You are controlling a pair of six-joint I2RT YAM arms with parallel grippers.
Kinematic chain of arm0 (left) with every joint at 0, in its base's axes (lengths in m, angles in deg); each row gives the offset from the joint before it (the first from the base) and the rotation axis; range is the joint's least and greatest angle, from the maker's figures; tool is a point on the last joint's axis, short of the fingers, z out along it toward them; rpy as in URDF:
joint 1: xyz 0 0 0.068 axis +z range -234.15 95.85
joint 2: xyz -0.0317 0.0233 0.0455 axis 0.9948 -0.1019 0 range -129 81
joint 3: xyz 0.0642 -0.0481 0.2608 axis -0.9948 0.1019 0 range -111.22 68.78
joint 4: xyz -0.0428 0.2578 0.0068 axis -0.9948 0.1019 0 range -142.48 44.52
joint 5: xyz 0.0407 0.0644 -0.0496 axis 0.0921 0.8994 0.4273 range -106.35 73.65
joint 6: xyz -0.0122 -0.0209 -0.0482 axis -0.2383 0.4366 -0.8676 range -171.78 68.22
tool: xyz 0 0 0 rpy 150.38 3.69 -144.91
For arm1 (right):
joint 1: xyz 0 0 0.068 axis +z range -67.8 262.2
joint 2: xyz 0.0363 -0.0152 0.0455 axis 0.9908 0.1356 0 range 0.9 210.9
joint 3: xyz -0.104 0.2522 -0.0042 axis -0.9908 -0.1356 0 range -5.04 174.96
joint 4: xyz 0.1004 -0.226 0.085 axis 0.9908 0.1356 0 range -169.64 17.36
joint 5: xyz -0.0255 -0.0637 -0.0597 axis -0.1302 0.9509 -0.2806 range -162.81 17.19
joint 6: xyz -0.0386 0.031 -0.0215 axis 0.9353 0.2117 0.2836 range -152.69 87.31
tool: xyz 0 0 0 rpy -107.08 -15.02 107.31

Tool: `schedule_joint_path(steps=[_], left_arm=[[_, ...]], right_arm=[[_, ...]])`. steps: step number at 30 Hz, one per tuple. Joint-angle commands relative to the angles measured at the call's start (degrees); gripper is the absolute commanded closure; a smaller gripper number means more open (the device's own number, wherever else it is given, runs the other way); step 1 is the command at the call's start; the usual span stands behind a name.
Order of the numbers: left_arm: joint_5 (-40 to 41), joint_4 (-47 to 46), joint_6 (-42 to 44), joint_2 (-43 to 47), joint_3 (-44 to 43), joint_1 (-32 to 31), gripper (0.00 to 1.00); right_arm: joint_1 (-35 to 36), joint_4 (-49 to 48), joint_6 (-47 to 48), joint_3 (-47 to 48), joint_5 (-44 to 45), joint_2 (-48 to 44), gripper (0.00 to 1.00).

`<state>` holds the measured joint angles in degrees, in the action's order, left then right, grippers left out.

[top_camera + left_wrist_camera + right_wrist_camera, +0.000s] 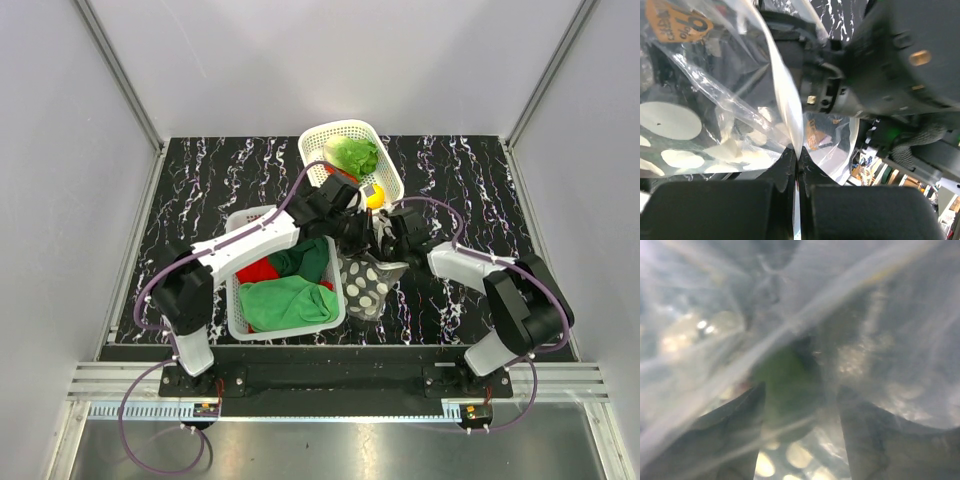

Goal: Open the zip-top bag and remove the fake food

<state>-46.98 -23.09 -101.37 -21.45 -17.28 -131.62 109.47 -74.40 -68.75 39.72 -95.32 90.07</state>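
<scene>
Your left gripper (797, 162) is clamped on one wall of the zip-top bag (366, 282) just right of the cloth basket (234, 300), so I'd close your wide-apart right gripper (801, 390) on the green fake food inside and lift it out.

Bottom centre: left gripper (797, 167), black fingers pressed together on a ridge of the zip-top bag (730, 95). The film rises from the pinch as a bright crease up mid-frame. Orange label (677, 22) upper left. Pale round spots (667, 120) at left, seen through the film. Dark arm housing (900, 60) upper right, blurred.
</scene>
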Motion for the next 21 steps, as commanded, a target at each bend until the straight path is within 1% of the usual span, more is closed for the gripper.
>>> schedule_joint_path(steps=[1, 3, 5, 8, 9, 10, 12, 13, 14, 18, 19, 21], left_arm=[[0.14, -1.96, 0.98, 4.19, 1.51, 0.62, 1.0], [0.14, -1.97, 1.07, 4.19, 1.69, 0.79, 1.0], [-0.13, -1.96, 1.24, 4.11, 1.86, 0.97, 1.0], [0.05, -1.96, 1.42, 4.02, 1.43, 1.14, 1.0], [-0.04, -1.96, 1.51, 3.93, 1.16, 1.14, 1.0], [-0.22, -1.88, 1.51, 3.49, 0.72, 1.14, 1.0], [-1.87, -1.96, 1.33, 2.7, -1.37, 1.14, 1.0], [-2.76, -2.31, 1.07, 1.74, -2.17, 0.97, 1.0], [-4.33, -2.58, 0.63, 1.21, -3.31, 0.79, 1.0], [-6.89, -2.76, 0.01, -2.74, -10.33, -0.35, 1.0], [-7.07, -2.76, 0.01, -3.19, -11.22, -0.87, 1.0], [-6.81, -2.84, 0.01, -3.8, -11.93, -1.14, 1.0]], right_arm=[[0.51, -9.09, 2.04, -0.1, -10.36, 2.14, 0.33], [0.86, -10.07, 1.69, -0.37, -13.78, 3.46, 0.35], [1.47, -9.81, 2.3, -0.89, -14.76, 4.26, 0.39], [2.26, -7.09, 2.83, -1.95, -11.88, 2.07, 0.39], [2.26, -6.04, 2.92, -1.95, -8.12, 1.37, 0.39], [2.26, -1.07, 3.53, -0.99, -5.74, -0.12, 0.39], [2.26, 3.45, 3.71, 0.33, 1.28, -1.62, 0.39], [2.26, 8.08, 3.88, 1.81, 3.67, -3.37, 0.39], [2.26, 10.82, 3.71, 2.79, 8.83, -4.34, 0.37], [2.18, 20.76, 4.68, 6.48, 17.13, -8.74, 0.35], [2.18, 24.0, 5.63, 7.53, 18.27, -10.22, 0.35], [2.26, 26.83, 6.52, 8.42, 20.91, -11.2, 0.35]])
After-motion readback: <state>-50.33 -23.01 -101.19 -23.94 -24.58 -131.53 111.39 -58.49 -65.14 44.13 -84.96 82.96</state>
